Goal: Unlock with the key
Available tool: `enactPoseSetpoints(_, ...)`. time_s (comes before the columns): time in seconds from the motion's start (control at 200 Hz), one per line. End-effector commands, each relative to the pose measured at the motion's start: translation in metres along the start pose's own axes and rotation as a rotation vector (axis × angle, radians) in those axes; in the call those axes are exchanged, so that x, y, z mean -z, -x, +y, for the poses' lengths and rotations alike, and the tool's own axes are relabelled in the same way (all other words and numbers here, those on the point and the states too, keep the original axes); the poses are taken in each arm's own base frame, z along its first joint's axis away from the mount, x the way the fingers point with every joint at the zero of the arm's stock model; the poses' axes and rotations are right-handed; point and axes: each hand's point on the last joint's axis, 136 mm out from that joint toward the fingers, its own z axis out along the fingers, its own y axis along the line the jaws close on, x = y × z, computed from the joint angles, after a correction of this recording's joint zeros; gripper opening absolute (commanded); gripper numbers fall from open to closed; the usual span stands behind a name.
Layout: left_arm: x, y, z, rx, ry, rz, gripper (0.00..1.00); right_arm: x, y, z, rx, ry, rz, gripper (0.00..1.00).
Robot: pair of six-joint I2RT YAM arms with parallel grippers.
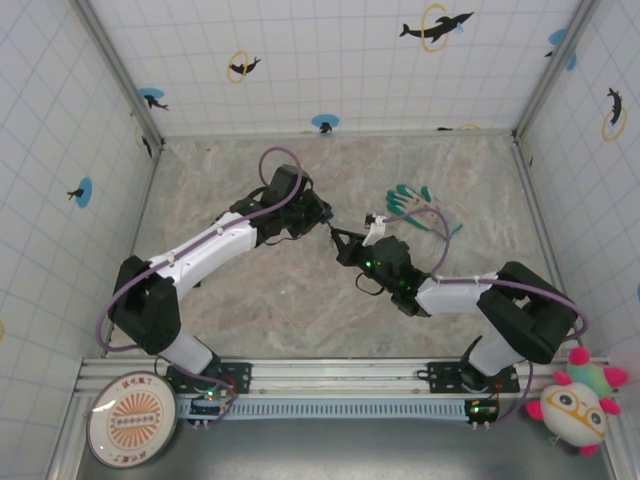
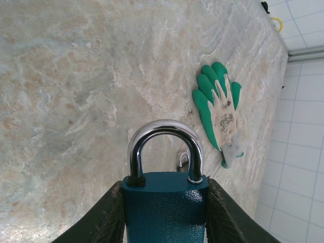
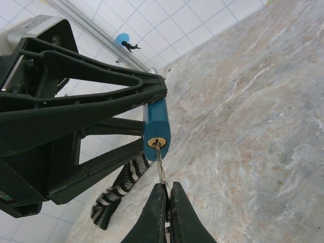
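I work in a robot test booth, a lab sort of place; white grid panels [image 1: 330, 70] dotted with dolphin stickers [image 1: 436, 25] wall me in on three sides, joined by metal corner posts [image 1: 118, 75]; my left arm [image 1: 200, 255] and right arm [image 1: 470, 295] are bolted to an aluminium rail [image 1: 350, 372] at the edge of a stone-patterned table [image 1: 300, 320]; a plush toy [image 1: 578, 405] sits beside the rail.

Deep teal-blue padlock [image 2: 164, 207], speckled finish; its shackle [image 2: 164, 126] was mirror chrome, keyhole face [image 3: 156, 143] brass. Silver key [image 3: 161, 164]. Matte black left gripper [image 2: 164, 185], right gripper [image 3: 167, 188] alike. Green glove [image 2: 218, 109] had off-white back, dark print. Marbled beige-grey table [image 2: 76, 101]. White walls [image 1: 330, 60] carried blue-lined grid, black dolphin shapes, blue discs, yellow rings. Black-and-white zebra-striped strap [image 3: 114, 195].
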Motion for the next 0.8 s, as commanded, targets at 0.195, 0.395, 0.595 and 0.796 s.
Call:
enactPoseSetpoints(0.195,-0.0063,-0.0236,0.0065,0.002,0.018,0.086,0.15,-0.0007,0.0362,0.0283,0.134,-0.032,-0.1,0.0)
enactPoseSetpoints(0.395,-0.0047,-0.0228,0.0046,0.0,0.013,0.083,0.15,-0.0003,0.0366,0.0293,0.143,-0.042,-0.097,0.0)
enactPoseSetpoints(0.595,-0.0013,-0.0201,0.0022,-0.001,0.007,0.069,0.14,0.0009,0.0348,0.0291,0.108,-0.022,-0.097,0.0)
enactPoseSetpoints(0.796,-0.0003,-0.0201,0.0022,-0.003,0.006,0.068,0.12,0.0009,0.0306,0.0287,0.077,-0.002,-0.087,0.0)
